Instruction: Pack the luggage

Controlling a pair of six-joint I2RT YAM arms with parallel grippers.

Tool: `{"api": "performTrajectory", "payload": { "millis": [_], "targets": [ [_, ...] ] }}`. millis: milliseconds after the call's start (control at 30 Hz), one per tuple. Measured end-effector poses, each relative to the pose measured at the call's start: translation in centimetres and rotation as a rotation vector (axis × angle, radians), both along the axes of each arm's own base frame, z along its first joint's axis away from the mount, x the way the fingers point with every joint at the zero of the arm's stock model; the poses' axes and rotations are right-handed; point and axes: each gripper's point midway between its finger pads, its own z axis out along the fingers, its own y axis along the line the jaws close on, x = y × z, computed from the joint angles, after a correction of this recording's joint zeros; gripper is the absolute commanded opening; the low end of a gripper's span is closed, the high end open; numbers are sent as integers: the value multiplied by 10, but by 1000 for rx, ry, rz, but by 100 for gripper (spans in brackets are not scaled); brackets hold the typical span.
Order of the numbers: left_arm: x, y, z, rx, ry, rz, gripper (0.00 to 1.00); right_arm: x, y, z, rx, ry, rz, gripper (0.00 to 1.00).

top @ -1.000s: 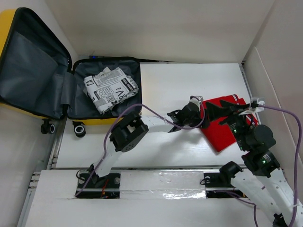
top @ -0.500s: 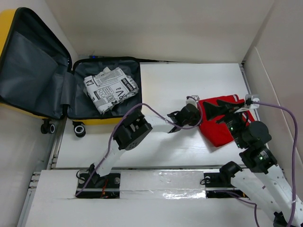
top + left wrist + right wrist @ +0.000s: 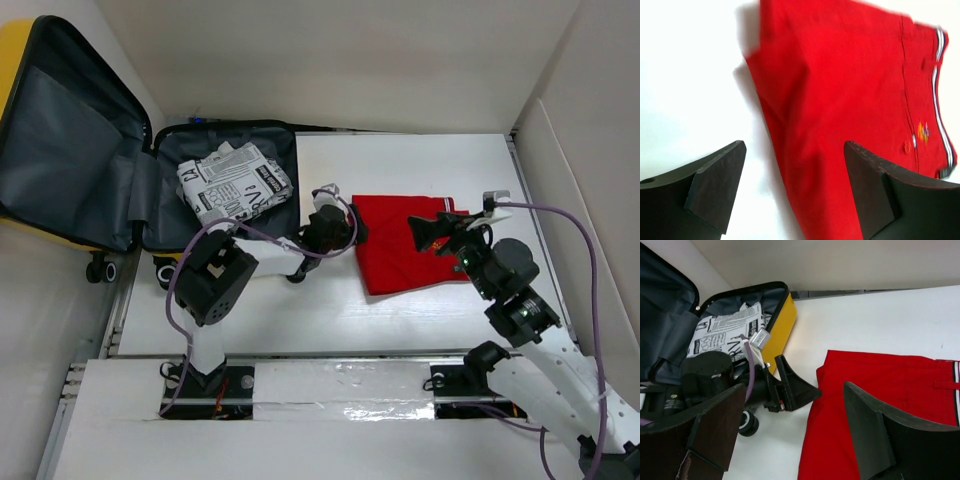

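Luggage (image 3: 70, 140): placed at the far left corner of the desk (image 3: 400, 160), laid open. The yellow shell (image 3: 780, 324) and black trim are seen, and the dark grey lining is exposed in both halves. The lid half is spread out past the left edge of the desk. Two black wheels are turned toward the near edge.
Luggage contents: a folded cloth with newspaper print (image 3: 233, 188) is lodged in the half nearer the desk centre.
Red garment (image 3: 400, 250): laid flat on the desk, right of centre and about midway between the far and near edges. It is well apart from the luggage. A white and dark striped band is seen along one edge (image 3: 939, 75), with small buttons and a small coloured emblem beside it.
Left hand (image 3: 352, 228): positioned at the left edge of the red garment. The fingers are spread apart and nothing is clamped. The garment edge is seen below the gap (image 3: 795, 150).
Right hand (image 3: 422, 232): held above the right part of the red garment. The fingers are spread wide (image 3: 794, 390) and nothing is gripped.
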Motion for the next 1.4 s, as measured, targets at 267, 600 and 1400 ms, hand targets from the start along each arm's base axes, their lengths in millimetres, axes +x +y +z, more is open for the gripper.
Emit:
{"api": "performTrajectory", "payload": {
  "millis": [267, 600, 1400],
  "targets": [
    [-52, -30, -12, 71, 37, -68, 80, 1, 3, 1, 9, -22, 13, 84],
    [-13, -65, -27, 42, 54, -33, 25, -11, -4, 17, 41, -78, 13, 83],
    [103, 75, 181, 88, -246, -55, 0, -28, -8, 24, 66, -128, 39, 83]
  ]
}}
